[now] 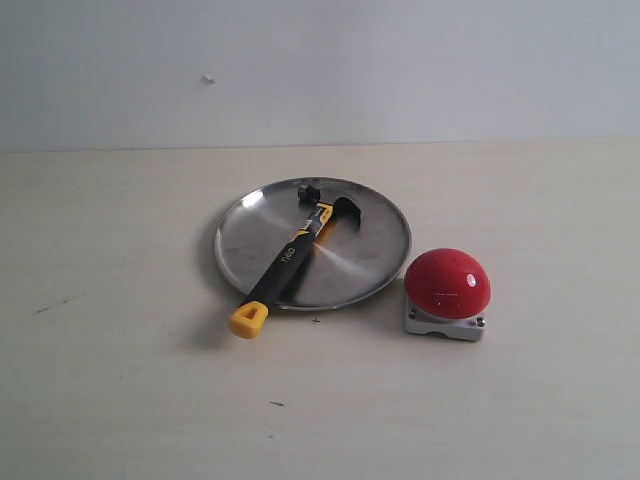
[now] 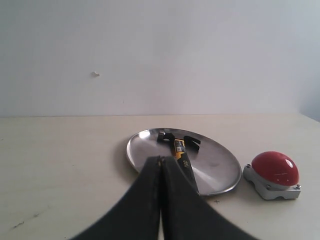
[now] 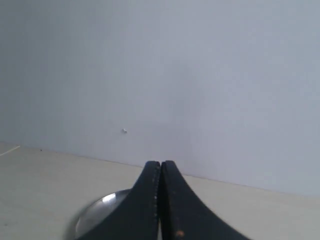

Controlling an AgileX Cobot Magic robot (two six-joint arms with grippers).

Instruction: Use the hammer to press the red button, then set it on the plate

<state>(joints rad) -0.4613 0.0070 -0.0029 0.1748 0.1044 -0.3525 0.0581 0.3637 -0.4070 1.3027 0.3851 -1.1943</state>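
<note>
Lying on the plate (image 1: 372, 252) is the black-yellow hammer (image 1: 288, 257); left end effector (image 2: 160, 159) and right end effector (image 3: 160, 163) closed, empty.

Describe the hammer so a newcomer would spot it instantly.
On the pale table lies a round shiny silver metal plate, left of a glossy red dome button. The small claw hammer lies across that plate, dark head inside, yellow butt end overhanging the rim: the only long, black-and-yellow thing.

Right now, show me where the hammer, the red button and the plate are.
hammer (image 1: 288, 257): exterior view, middle of the black handle.
red button (image 1: 447, 281): exterior view, centre of the red dome.
plate (image 1: 372, 252): exterior view, bare metal beside the hammer.
</note>
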